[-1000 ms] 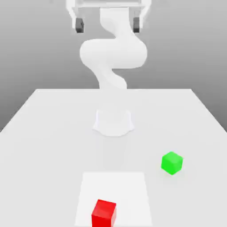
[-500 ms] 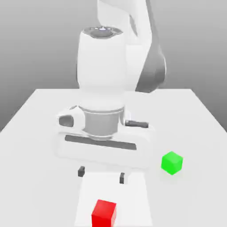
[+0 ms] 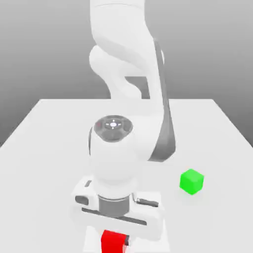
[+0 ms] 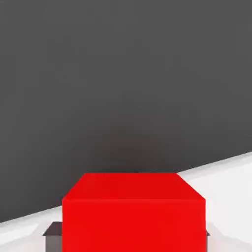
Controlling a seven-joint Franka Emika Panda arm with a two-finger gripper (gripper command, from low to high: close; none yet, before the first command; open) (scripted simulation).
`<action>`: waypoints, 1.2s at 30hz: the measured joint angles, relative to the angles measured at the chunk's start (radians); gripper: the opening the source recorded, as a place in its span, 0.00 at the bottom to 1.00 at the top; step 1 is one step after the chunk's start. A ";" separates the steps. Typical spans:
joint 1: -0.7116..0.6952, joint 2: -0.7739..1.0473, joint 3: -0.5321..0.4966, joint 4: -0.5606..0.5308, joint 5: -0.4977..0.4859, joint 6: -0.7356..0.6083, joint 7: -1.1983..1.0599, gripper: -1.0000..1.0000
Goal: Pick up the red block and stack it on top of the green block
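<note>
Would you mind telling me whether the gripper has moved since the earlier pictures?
Yes. The gripper has come down from high above the table and forward toward the camera, and is now shut on the red block.

In the exterior view, the white arm's hand hides the top of the small matte bright red cube (image 3: 114,243), and the near edge cuts off its base. In the hand view, that cube covers most of the dark fingers (image 4: 52,235).

The red block (image 4: 133,214) sits squarely between the gripper's (image 4: 129,236) dark fingertips (image 4: 52,234), which press against its two opposite sides. Beyond it lies a pale surface (image 4: 224,179) and a dark background.
</note>
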 joint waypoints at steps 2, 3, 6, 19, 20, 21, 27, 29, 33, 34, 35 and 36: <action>-0.004 -0.064 0.004 -0.010 0.004 -0.054 -0.003 0.00; -0.004 -0.099 0.005 -0.016 0.007 -0.083 -0.005 0.00; 0.010 -0.169 0.032 -0.053 -0.018 -0.117 -0.071 0.00; 0.158 -0.393 0.198 -0.273 -0.050 -0.120 -0.629 0.00; 0.179 -0.410 0.201 -0.290 -0.041 -0.120 -0.680 0.00; 0.199 -0.428 0.205 -0.307 -0.031 -0.120 -0.733 0.00; 0.328 -0.532 0.220 -0.409 0.050 -0.119 -1.060 0.00; 0.382 -0.566 0.222 -0.443 0.084 -0.119 -1.173 0.00; 0.503 -0.620 0.209 -0.506 0.144 -0.113 -1.382 0.00; 0.513 -0.605 0.210 -0.511 0.147 -0.093 -1.401 0.00; 0.516 -0.579 0.213 -0.513 0.145 -0.065 -1.408 0.00; 0.514 -0.547 0.215 -0.514 0.138 -0.034 -1.408 0.00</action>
